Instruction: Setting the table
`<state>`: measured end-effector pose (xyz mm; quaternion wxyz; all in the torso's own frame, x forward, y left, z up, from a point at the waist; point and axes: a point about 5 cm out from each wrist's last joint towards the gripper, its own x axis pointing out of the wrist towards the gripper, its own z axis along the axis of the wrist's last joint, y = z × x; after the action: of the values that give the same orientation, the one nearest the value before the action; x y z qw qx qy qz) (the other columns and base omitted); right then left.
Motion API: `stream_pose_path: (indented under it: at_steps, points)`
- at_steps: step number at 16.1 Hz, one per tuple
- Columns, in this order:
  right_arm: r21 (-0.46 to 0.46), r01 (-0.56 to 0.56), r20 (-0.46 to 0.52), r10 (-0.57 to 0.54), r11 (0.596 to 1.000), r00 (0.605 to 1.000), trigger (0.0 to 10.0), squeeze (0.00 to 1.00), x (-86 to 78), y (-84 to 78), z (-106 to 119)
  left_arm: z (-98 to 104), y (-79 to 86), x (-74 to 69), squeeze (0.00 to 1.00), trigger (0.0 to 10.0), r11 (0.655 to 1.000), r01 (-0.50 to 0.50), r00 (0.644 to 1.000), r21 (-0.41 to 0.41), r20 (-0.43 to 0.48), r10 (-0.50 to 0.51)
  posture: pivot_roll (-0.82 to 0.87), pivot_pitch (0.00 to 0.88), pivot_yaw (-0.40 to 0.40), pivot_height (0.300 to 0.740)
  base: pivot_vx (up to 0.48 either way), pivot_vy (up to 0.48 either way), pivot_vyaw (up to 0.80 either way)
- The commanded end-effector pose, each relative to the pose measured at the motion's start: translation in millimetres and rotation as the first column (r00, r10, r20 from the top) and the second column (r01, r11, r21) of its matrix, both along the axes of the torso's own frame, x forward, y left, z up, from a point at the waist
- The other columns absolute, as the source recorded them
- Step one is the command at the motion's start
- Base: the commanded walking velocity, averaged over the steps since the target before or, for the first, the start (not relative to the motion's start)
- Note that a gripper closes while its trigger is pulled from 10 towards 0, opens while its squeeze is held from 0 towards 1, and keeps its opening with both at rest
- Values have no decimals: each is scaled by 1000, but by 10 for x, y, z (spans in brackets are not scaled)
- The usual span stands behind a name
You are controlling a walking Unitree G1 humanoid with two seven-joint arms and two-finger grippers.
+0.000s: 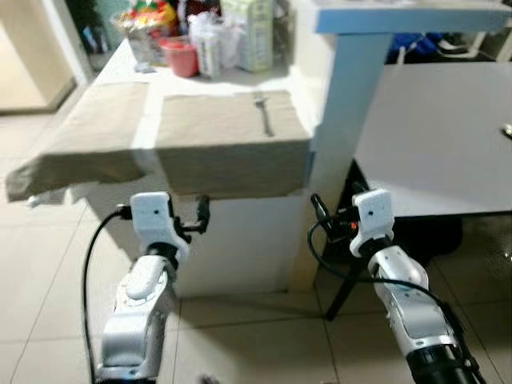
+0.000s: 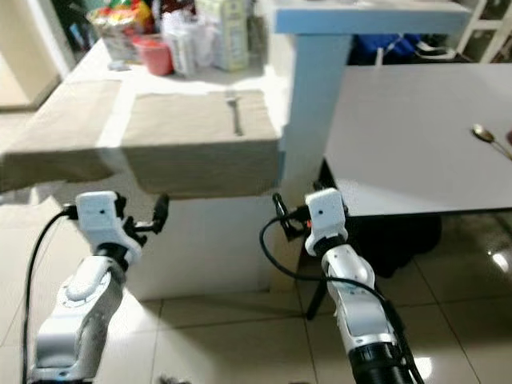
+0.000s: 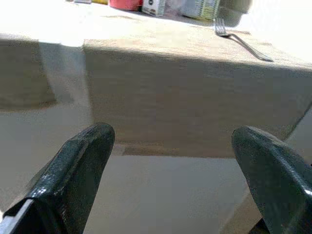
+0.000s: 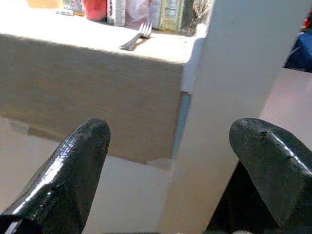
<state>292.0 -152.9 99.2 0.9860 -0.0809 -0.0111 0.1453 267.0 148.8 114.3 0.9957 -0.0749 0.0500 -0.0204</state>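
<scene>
Both end effectors, left [image 1: 201, 214] and right [image 1: 318, 210], hang spread and empty below your bench [image 1: 120, 68]. One slim silver fork [image 1: 263, 112] lies on the nearer of two tan placemats [image 1: 228, 136].

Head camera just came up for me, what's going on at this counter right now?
The robot stands facing the white counter, holding nothing. Its left tool and right tool are both open, raised below the counter's edge. A silver metal fork lies on the beige cloth placemat nearest the robot; another beige placemat sits to its left. A gold spoon rests on the grey table.
</scene>
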Motion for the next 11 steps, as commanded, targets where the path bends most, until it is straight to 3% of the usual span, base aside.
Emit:
stream_pose_path:
  at_steps: [1, 7, 9, 11]
  points:
    - [-10, 9, -6, -9, 1000, 1000, 10000, 0, 45, -36, 23, 31, -69, 44, 0, 10000, 1000, 16, 1000, 2, 17, -17, -184, 0, 23, 740, 0, 0, 0]
    - [6, 21, -21, -21, 1000, 1000, 10000, 0, 80, 7, -12, 113, -124, 127, 0, 10000, 998, 33, 998, 58, 55, -37, -194, 0, 31, 740, 0, 0, 0]
    - [-3, 16, -11, -16, 1000, 1000, 10000, 0, 62, 24, -21, 175, -135, 151, 0, 10000, 998, 34, 996, 60, 76, -39, -191, 0, 37, 740, 411, 0, 0]
    - [19, 32, 73, -33, 999, 997, 10000, 0, 80, 52, 118, 251, -177, 146, 0, 10000, 996, 53, 992, 69, 113, -61, -187, 0, 46, 740, 407, 253, 0]
